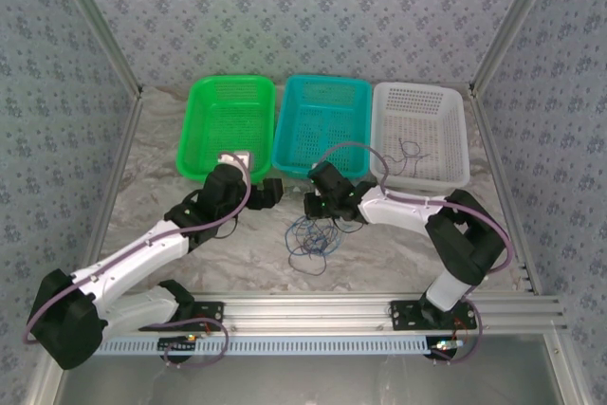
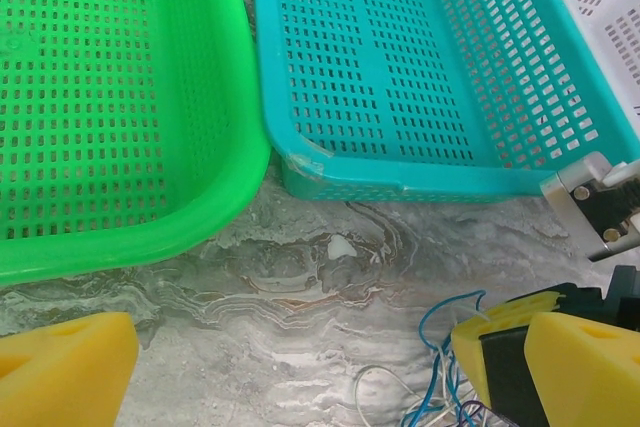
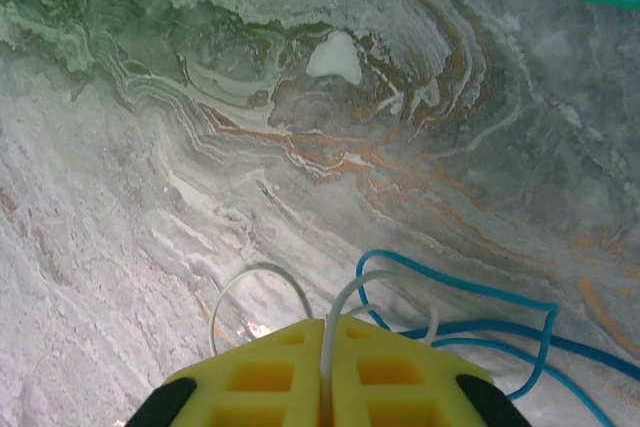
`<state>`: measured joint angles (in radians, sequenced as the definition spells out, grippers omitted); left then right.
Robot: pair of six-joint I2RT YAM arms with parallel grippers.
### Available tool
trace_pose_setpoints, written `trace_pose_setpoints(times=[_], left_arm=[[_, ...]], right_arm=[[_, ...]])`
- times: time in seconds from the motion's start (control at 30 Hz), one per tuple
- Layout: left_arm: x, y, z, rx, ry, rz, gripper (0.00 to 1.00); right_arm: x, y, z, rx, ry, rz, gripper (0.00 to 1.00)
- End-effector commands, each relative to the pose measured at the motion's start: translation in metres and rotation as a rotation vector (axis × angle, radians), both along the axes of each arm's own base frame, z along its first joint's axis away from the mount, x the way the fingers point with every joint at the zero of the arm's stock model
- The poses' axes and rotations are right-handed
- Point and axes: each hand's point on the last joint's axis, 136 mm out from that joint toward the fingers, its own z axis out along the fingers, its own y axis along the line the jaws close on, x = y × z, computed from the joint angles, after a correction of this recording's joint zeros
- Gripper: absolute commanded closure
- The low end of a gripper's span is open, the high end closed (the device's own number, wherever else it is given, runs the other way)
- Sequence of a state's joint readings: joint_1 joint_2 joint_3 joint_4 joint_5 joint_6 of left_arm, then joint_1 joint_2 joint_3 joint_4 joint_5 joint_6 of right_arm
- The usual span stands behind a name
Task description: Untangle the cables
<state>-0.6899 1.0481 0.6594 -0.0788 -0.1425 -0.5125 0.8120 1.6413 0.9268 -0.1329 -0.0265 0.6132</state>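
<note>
Right gripper (image 3: 328, 387): pads pinched together on a white cable (image 3: 333, 322) | Cables (image 1: 311, 234): loose heap just in front of the teal basket (image 1: 327, 120), nearer the arms than both grippers | Left gripper (image 2: 320, 377): jaws wide apart, empty, beside the heap

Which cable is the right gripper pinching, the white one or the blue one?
The white cable: it runs up from between the right gripper's shut yellow fingers, while the blue cable only loops beside them.
</note>
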Motion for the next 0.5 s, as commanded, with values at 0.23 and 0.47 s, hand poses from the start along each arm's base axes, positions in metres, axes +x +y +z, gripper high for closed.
trace_pose_setpoints(times=[0.23,0.47], left_arm=[[-0.009,0.006,-0.004,-0.044,-0.006,0.019,0.00],[-0.009,-0.009,0.003,-0.097,-0.030,-0.033,0.01]], right_arm=[[0.004,0.002,0.055,0.049,-0.190,0.018,1.00],[-0.005,-0.010,0.109,0.124,-0.306,0.033,1.00]])
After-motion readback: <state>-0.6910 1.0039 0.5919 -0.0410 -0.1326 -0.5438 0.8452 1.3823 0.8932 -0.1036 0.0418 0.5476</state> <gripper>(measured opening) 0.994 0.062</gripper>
